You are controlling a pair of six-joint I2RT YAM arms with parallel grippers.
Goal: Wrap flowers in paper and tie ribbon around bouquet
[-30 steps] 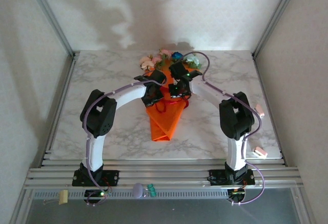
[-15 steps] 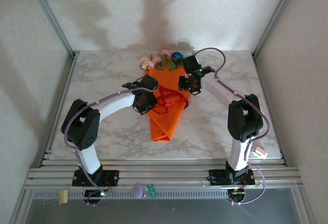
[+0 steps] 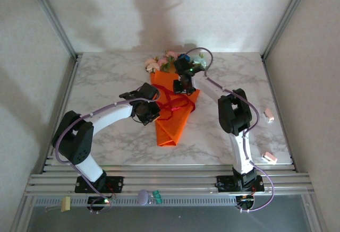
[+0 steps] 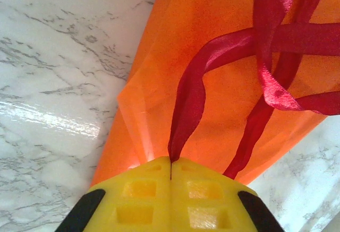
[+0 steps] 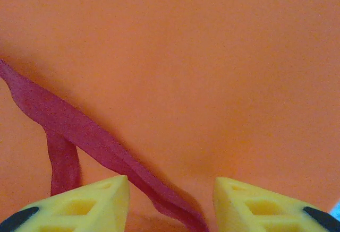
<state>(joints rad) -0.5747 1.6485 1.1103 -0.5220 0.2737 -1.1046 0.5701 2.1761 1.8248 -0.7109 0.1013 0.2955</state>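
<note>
The bouquet [image 3: 172,116] lies mid-table as an orange paper [image 4: 159,57] cone with its tip toward the arms. The flowers [image 3: 169,62] stick out of its far wide end. The red ribbon [image 3: 171,102] loops across the cone. My left gripper [image 3: 150,110] sits at the cone's left edge, its yellow fingers [image 4: 138,195] shut on one end of the ribbon [image 4: 191,94]. My right gripper [image 3: 183,87] hovers low over the wide part of the paper [image 5: 212,57]. It is open, and a strand of ribbon [image 5: 79,131] runs loose between its fingers [image 5: 95,200].
The marble table [image 3: 106,83] is bounded by metal frame posts at the back corners. Two small pink clips [image 3: 269,115] [image 3: 270,157] lie near the right edge. A yellow clip [image 3: 65,204] and a pale round object [image 3: 143,196] rest on the near rail.
My left arm has drawn left and nearer with the ribbon end in its grip. My right gripper has shifted over the cone's wide end and its jaws have opened.
</note>
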